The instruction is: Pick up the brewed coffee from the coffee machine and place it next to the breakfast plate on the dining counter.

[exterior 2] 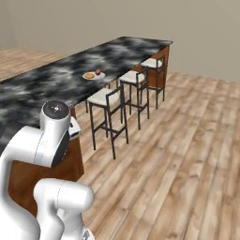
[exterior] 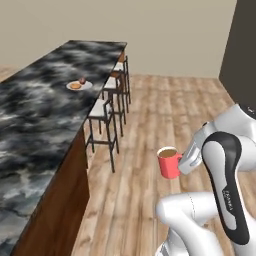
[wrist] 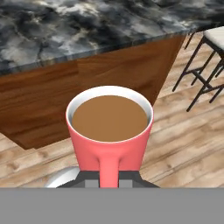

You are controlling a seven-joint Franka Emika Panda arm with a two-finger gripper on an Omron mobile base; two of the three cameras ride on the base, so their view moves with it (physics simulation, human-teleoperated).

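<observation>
Clamped on the handle of the red mug (wrist: 109, 131), the gripper (wrist: 108, 177) holds the brewed coffee upright in the air above the wooden floor (exterior: 150, 125), beside the near end of the dining counter (exterior: 35, 125). Farther along that counter, by its stool-side edge, the breakfast plate (exterior: 79, 86) sits above the stools (exterior: 102, 117).

Soft even light, slightly blurred render.

red mug (wrist: 109, 144), black-grey marbled counter (exterior: 35, 110)
</observation>
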